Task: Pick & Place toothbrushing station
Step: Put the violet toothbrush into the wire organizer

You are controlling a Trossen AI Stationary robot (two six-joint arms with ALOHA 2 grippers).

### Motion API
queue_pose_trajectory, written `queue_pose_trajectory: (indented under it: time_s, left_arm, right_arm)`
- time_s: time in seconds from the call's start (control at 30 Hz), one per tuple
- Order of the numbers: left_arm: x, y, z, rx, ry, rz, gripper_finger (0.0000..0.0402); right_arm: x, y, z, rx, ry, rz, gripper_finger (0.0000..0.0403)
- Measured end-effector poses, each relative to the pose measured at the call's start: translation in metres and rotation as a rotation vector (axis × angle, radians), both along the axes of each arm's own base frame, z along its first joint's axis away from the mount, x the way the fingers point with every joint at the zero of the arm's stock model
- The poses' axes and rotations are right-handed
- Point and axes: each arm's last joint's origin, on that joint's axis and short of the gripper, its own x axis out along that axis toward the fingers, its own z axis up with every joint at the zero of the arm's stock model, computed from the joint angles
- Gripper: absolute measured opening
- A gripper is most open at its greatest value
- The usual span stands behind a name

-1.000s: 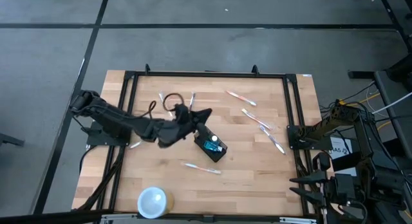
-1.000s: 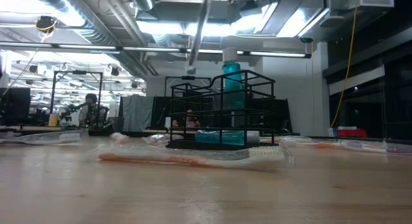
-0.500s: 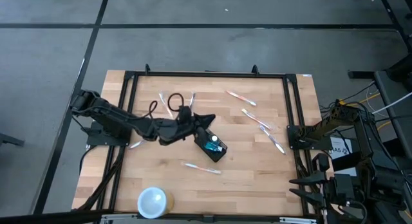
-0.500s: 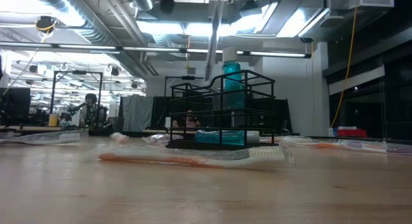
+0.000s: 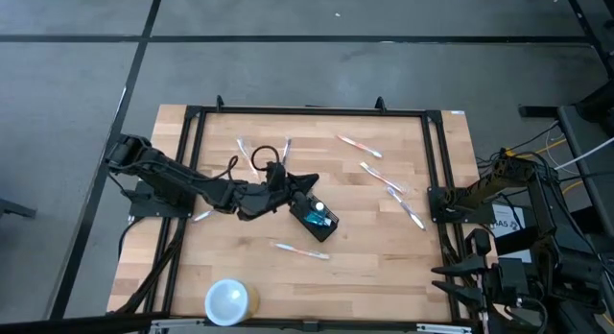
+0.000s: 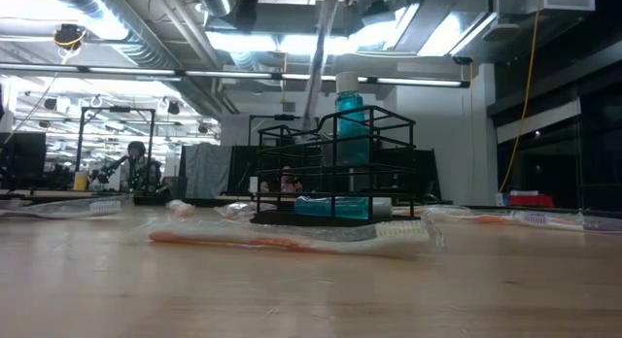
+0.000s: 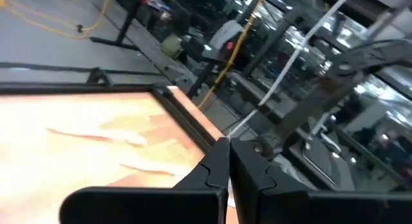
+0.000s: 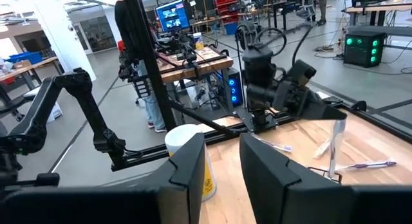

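Observation:
The toothbrushing station, a black wire caddy (image 5: 307, 207), stands on the table's middle and holds a teal bottle (image 6: 350, 115) and a teal tube (image 6: 330, 207). It also shows in the low view (image 6: 389, 163). My left gripper (image 5: 299, 185) hovers just above the caddy's left end, shut on a wrapped toothbrush (image 6: 321, 56). My right gripper (image 8: 222, 159) is open and empty at the table's right edge (image 5: 451, 204). My left gripper pinches one end of the toothbrush (image 7: 233, 135) between its two shut fingertips. The toothbrush hangs steeply down from the fingers (image 8: 335, 147). Its lower end (image 6: 310, 119) reaches the top rim of the caddy's left compartment. Whether it touches the caddy I cannot tell.
Loose wrapped toothbrushes lie on the table: one near the caddy (image 5: 299, 250), several at the far right (image 5: 384, 178) and some at the far left (image 5: 245, 147). A round white cup (image 5: 228, 300) stands at the near left. A black frame (image 5: 307, 110) edges the table.
My left gripper has gone down and a little toward the table's right edge, closer to the caddy, still shut on the toothbrush. The toothbrush has shifted with it over the caddy's left compartment. The caddy has stayed where it was.

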Motion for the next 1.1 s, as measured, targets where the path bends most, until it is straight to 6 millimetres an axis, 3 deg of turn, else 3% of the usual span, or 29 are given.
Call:
queue_pose_trajectory:
  time_s: [0.1,0.47,0.77,0.9,1.1]
  left_arm:
    - [-0.004,0.002,-0.016,-0.029,-0.012,0.034,0.0001]
    - [-0.017,0.009,-0.044,-0.062,-0.070,0.095,0.0001]
    - [-0.015,0.021,-0.046,-0.087,-0.076,0.079,0.0003]
    - [-0.013,0.024,-0.046,-0.093,-0.073,0.053,0.0030]
    - [-0.013,0.029,-0.052,-0.115,-0.036,0.044,0.0108]
  right_arm:
    - [0.000,0.000,0.000,0.010,-0.001,-0.001,0.0100]
    - [0.000,0.000,0.000,0.035,-0.008,-0.007,0.0100]
    - [0.002,-0.001,0.000,0.037,-0.012,-0.018,0.0100]
    - [0.003,-0.001,0.000,0.037,-0.012,-0.021,0.0100]
    - [0.003,-0.001,0.000,0.034,-0.010,-0.020,0.0100]
